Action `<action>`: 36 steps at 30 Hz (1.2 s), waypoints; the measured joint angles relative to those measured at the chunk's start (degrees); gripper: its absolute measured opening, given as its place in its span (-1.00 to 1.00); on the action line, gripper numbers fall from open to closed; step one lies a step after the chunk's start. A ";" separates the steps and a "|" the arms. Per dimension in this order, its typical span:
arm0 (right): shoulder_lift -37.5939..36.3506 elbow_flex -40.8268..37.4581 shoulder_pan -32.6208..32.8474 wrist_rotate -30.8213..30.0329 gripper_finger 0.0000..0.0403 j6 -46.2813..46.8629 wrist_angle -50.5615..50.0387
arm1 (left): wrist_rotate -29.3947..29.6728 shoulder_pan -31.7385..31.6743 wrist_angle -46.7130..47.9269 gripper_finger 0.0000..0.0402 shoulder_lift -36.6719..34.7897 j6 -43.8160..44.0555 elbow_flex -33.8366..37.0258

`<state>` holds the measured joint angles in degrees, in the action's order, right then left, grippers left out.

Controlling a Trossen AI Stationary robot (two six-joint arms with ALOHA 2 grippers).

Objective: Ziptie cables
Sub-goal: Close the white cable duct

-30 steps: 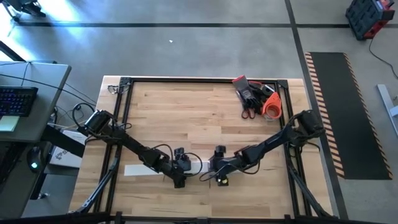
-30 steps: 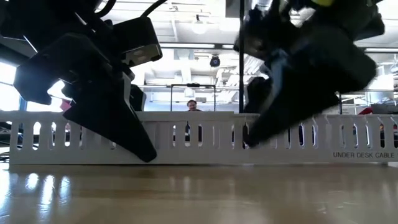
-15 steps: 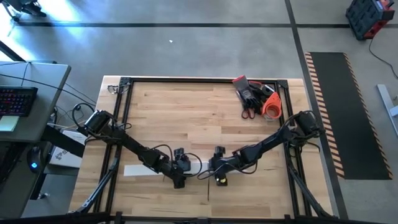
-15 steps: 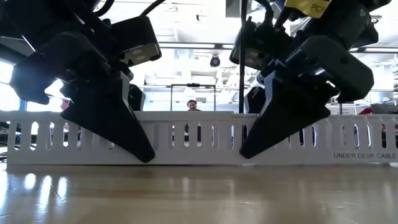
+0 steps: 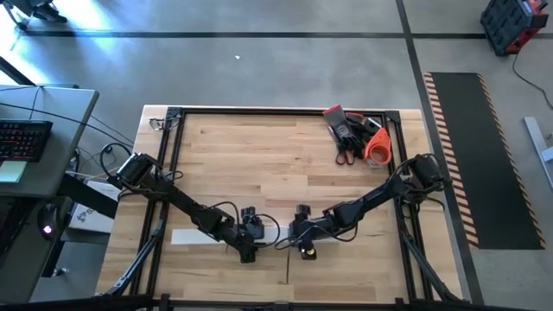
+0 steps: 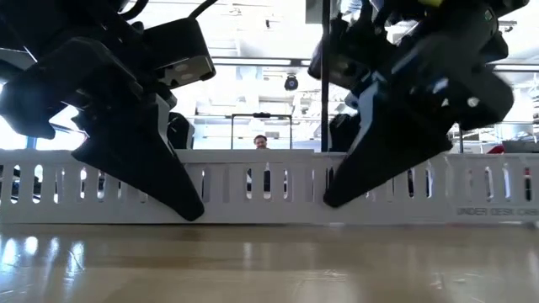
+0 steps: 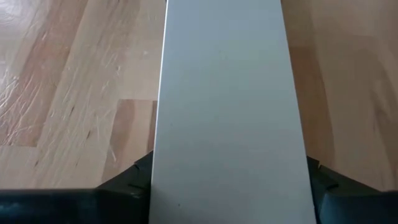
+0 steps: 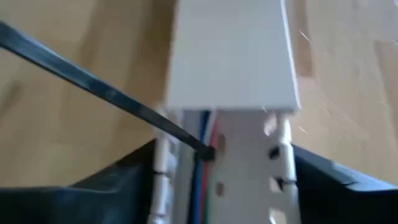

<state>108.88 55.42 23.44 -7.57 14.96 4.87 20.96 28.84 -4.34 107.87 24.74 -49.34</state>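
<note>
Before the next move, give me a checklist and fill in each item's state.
1. Left gripper clamps the white cover by its edges: ok.
2. Right gripper open, astride the slotted channel: ok.
3. Cables lie inside the channel: ok.
4. Zip tie head sits at the channel: ok.
5. Zip tie looped around the cables: cannot tell.
6. Zip tie gripped by either gripper: not ok.
</note>
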 joint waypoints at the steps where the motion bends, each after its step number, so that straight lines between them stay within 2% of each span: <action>1: 0.00 0.00 0.12 0.56 0.46 -0.03 0.53 | -0.12 0.00 0.00 -0.04 0.00 -0.17 0.00; 6: -0.02 0.04 0.26 0.49 0.89 2.88 5.02 | 0.11 0.02 0.04 -0.04 0.00 0.03 0.00; 10: -0.02 0.07 0.50 -2.76 0.93 4.30 4.56 | 0.50 0.00 0.06 -0.04 0.00 0.43 0.00; 13: -0.02 0.07 0.53 -2.85 0.78 3.23 3.73 | 0.51 0.03 0.11 -0.04 0.00 0.40 0.00; 23: -0.02 0.07 0.55 -4.04 -0.03 0.55 2.54 | 0.28 0.07 0.15 -0.04 0.02 0.30 -0.02; 26: -0.09 0.10 0.60 -4.08 -0.21 -0.37 1.89 | -0.65 0.07 -0.02 -0.04 0.02 0.08 0.00; 34: 0.37 0.15 1.04 -3.86 -0.29 -0.30 2.03 | -1.62 -0.22 -1.29 -0.04 0.13 -3.99 -1.90; 36: 0.42 0.15 1.53 -4.44 -0.29 -0.24 1.98 | -2.14 -0.83 -1.42 0.02 0.19 -5.22 -2.35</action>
<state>109.30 55.57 24.97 -12.01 14.71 6.85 18.82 28.01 -5.75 108.06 19.52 -51.69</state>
